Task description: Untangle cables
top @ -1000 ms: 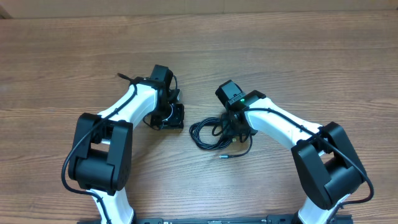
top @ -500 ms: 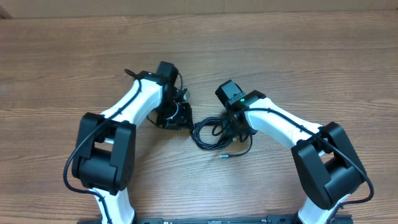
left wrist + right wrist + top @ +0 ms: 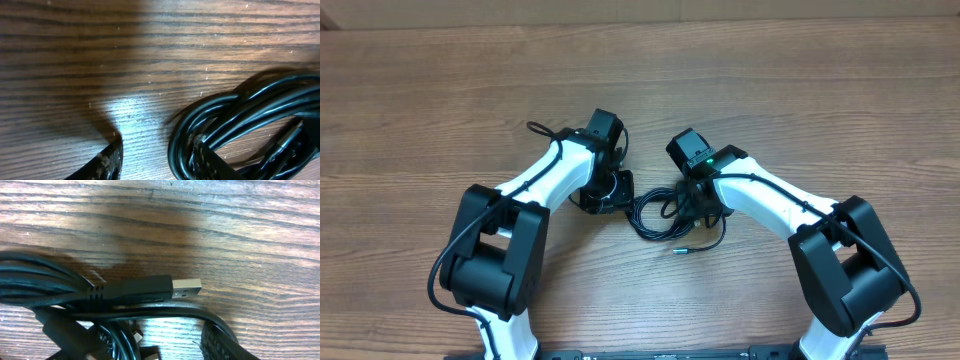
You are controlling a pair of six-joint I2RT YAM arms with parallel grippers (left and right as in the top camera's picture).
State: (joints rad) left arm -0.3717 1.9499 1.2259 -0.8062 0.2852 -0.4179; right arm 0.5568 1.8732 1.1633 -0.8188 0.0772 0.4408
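Near the table's middle, overhead, the cables [image 3: 660,218] lie as one small black coil on the wood table [image 3: 800,90], with the left gripper [image 3: 611,190] at its left edge and the right gripper [image 3: 698,205] over its right side; no container shows. At the left wrist, the fingers [image 3: 109,161] stand apart, straddling the coil's outer bend. At the right wrist, a silver-tipped plug [image 3: 150,290] lies near one ribbed finger [image 3: 220,342]; whether that gripper is closed I cannot tell. Light, limp and slick, these cords are probably best taken at the stiffer plug body.
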